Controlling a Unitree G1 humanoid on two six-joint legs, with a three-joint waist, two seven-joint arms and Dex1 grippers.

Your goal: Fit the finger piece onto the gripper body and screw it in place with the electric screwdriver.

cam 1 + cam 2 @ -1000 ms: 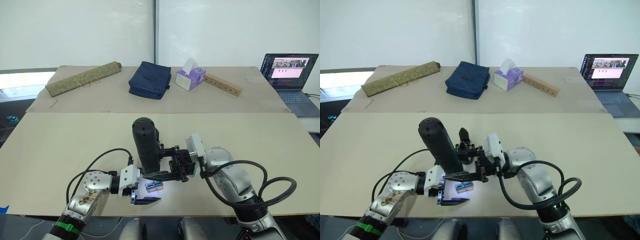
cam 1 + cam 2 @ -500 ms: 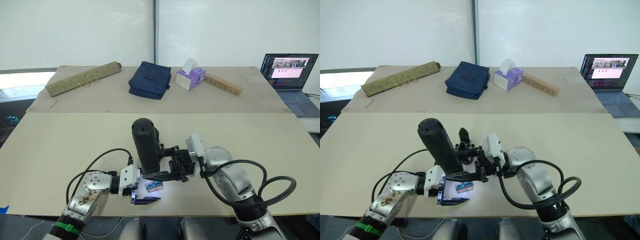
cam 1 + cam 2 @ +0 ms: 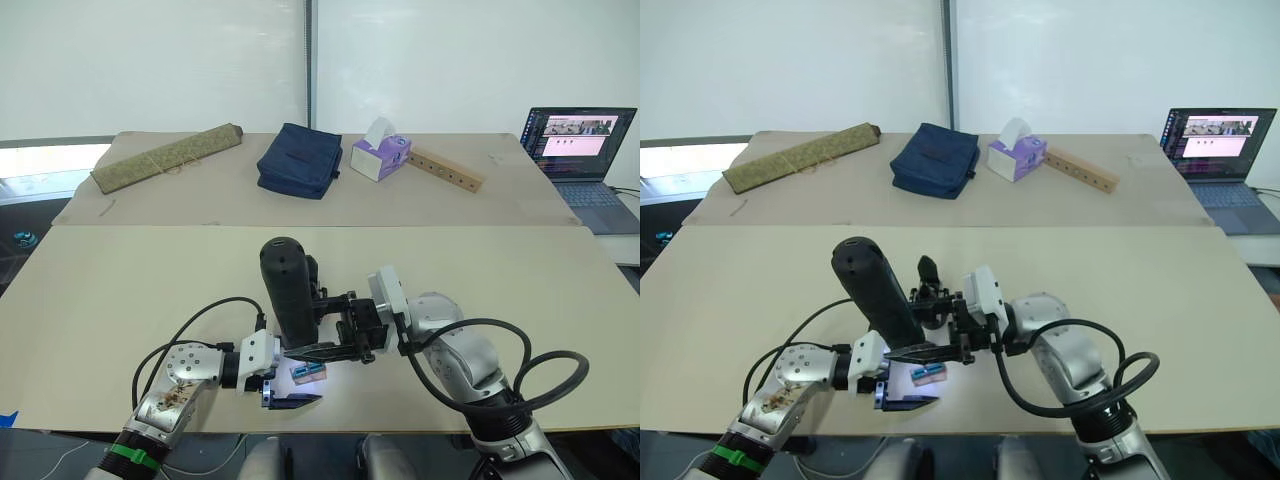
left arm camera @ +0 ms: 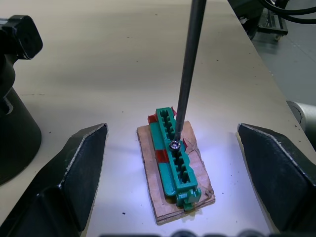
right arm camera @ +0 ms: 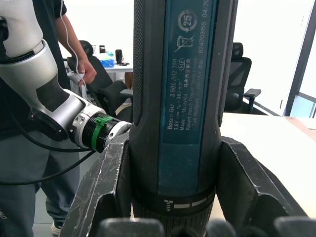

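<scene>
Grips the electric screwdriver (image 3: 285, 290) near the lower middle of the left eye view with the right gripper (image 5: 175, 163), both black fingers clamped flat against the sides of the thick handle. Stands nearly upright, long axis leaning a little toward the upper left of the frame.

Ends in a thin metal bit (image 4: 187, 69) running down to a small bright screw (image 4: 175, 145), tip touching the screw head. Sits in a green ribbed block (image 4: 173, 163) of moulded plastic, slotted along its length, mounted on a thin brown backing (image 4: 197, 197) with rough edges and lit by a pale glow on the tan table (image 3: 120, 290).

Straddles that block with the left gripper (image 4: 171, 131), spread wide and holding nothing, one matte black wedge-shaped finger on each side and well apart from it. Runs lengthwise between those fingers, pointing away from the wrist.

Places the gripper body (image 4: 12, 113), black with a round dark base, just beside the block, and right behind the handle in the right eye view. Looks like screw pick-up rather than fastening. Probably turns on carrying the bit the short way from block to body, nearer the right arm, keeping the axis near vertical.
</scene>
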